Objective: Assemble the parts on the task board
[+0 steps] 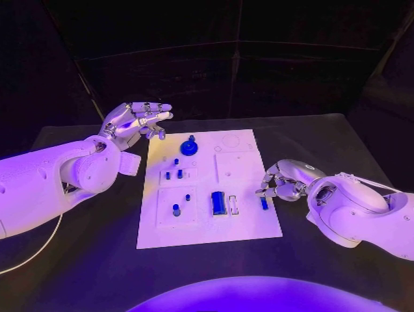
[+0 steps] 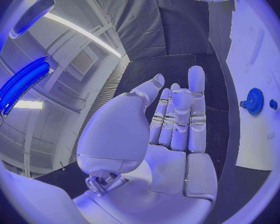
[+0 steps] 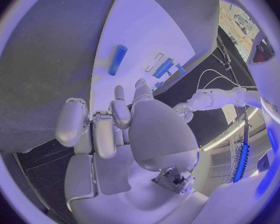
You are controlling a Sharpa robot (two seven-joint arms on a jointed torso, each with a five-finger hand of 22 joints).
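Observation:
The white task board lies in the middle of the table. A blue gear stands near its far edge, and the left wrist view shows the gear too. Several small blue pegs stand in the board's left half, and a larger blue block stands at its middle. A blue cylinder lies flat by the right edge. My left hand hovers off the far left corner, fingers close together and empty. My right hand hangs at the right edge with fingers curled in, empty, just short of the cylinder.
Black table surrounds the board on all sides. A pale cable trails on the table under my left arm. The right wrist view shows the blue block beyond the cylinder and my left arm farther off.

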